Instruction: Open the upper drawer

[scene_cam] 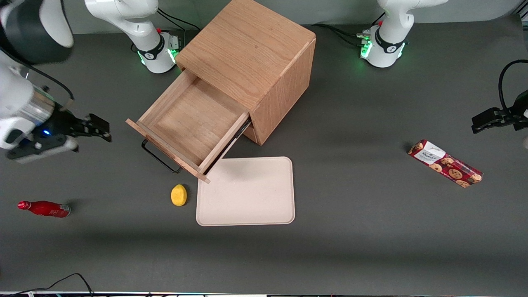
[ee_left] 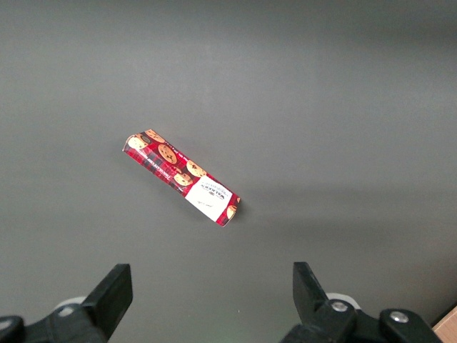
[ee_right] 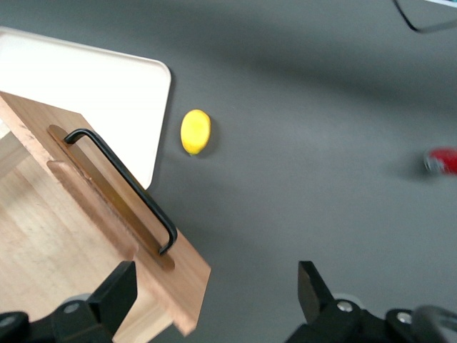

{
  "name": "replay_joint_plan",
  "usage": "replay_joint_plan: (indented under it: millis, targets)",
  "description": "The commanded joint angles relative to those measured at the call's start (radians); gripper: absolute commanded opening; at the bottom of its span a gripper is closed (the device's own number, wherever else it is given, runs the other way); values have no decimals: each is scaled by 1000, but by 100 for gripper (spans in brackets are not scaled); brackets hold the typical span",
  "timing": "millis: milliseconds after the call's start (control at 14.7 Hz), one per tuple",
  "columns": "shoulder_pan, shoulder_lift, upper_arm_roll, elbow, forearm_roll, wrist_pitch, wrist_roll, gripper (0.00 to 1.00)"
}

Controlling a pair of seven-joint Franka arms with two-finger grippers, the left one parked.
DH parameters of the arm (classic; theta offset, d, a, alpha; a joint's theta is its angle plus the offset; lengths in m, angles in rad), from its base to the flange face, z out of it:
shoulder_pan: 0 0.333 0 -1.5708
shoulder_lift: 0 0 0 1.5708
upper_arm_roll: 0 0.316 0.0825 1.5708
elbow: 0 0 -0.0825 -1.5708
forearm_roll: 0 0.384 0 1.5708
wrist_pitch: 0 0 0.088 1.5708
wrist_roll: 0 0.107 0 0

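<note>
Now one upper drawer (scene_cam: 187, 123) out, gripper (scene_cam: 99, 128) beside it, fingers (ee_right: 314, 289) apart.

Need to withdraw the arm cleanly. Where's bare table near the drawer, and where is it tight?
The open end effector is clear of the upper drawer, with bare table around it down to the red bottle. It is tight where the handle, lemon and tray cluster.
</note>
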State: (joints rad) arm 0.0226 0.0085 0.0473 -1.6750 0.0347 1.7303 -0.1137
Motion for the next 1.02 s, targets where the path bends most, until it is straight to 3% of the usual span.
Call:
replay_joint_plan:
  millis: [0,272,611,815,951]
  targets:
    - [11,-60,-50,-19,-3,-69,60,100]
    - [10,-139,-109,-22,-9,-158,86,100]
    - [3,-157,-135,-29,-16,-166,86,100]
    - [3,-157,-138,-29,-81,-166,89,100]
    - [0,-156,-139,-29,-81,-164,103,100]
